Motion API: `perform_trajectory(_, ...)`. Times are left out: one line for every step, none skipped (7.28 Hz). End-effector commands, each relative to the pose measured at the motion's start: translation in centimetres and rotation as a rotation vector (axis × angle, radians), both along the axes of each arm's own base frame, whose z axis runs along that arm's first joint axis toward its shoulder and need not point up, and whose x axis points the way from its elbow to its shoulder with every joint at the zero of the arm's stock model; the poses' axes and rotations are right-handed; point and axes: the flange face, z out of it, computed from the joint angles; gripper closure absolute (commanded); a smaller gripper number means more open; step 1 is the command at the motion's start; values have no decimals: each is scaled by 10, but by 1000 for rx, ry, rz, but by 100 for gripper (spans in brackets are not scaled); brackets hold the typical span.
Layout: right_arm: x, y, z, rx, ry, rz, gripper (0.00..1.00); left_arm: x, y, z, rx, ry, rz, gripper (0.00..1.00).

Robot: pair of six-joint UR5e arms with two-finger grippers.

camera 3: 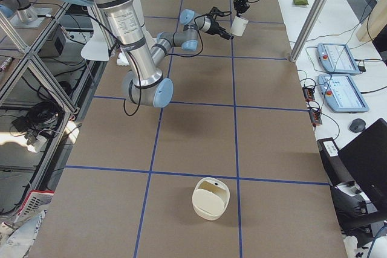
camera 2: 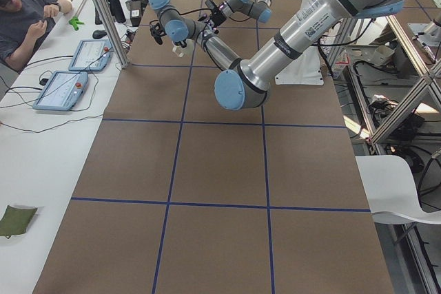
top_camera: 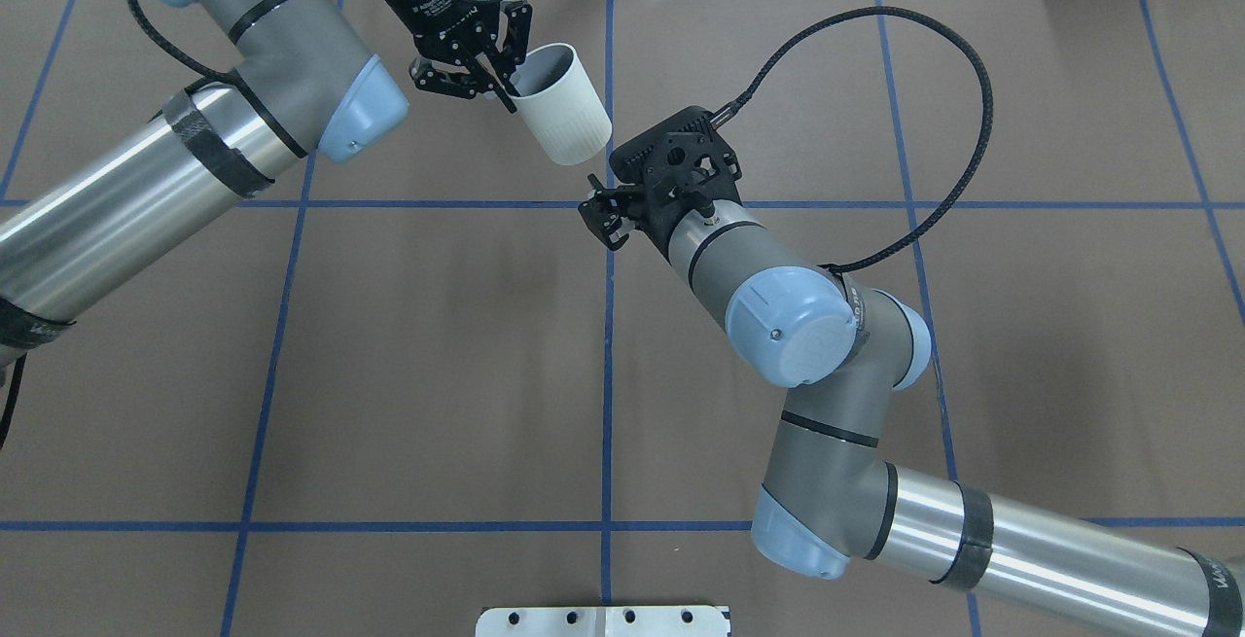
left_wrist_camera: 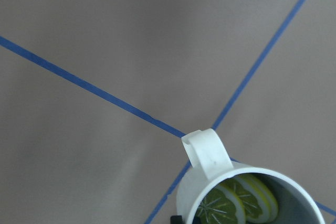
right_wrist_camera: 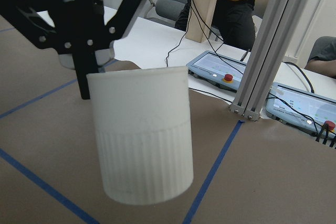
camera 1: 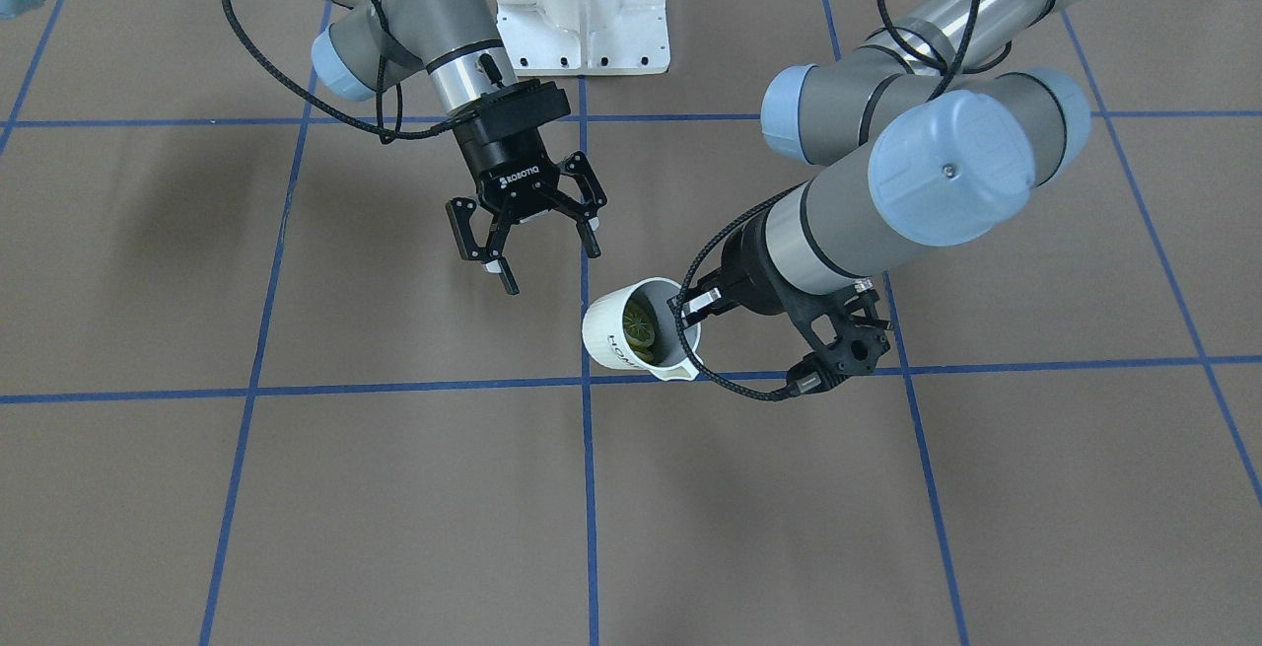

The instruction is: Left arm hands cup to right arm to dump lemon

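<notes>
**Handover not yet made**

The left tool (camera 1: 693,309) grips the small cream-white mug marked "HOME" (camera 1: 613,332) by its rim. It holds the mug tilted above the brown paper-covered bench (camera 1: 394,488), with the two yellow-green lemon slices (camera 1: 641,325) inside. The right tool (camera 1: 548,261) hangs near it, fingers spread wide (touching nothing). Transfer and dumping both remain.

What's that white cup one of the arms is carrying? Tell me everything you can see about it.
The cup is a small cream-white mug, smooth on top and ribbed below, grey inside, with a squarish loop handle and black lettering on its side. It hangs mouth-up above the table, clamped at the rim by the left pincer. Two lemon pieces lie inside. Nothing else touches it.
</notes>
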Motion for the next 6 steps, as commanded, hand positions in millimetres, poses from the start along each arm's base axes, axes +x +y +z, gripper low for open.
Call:
perform_trajectory(-1,2,-3,7,0,-4,1,13,7,-13,28,22,21,100)
perform_trajectory(-3,3,-4,7,0,-7,1,16,10,-21,37,29,26,100)
perform_trajectory(-3,2,-3,5,0,-5,1,18,14,-24,42,33,32,100)
perform_trajectory(-4,2,-2,5,2,-5,1,24,19,-28,47,38,40,100)
perform_trajectory(-4,2,-1,4,3,-5,1,27,22,-29,48,39,47,100)
perform_trajectory(-4,2,-1,4,3,-5,1,28,25,-32,53,43,50,100)
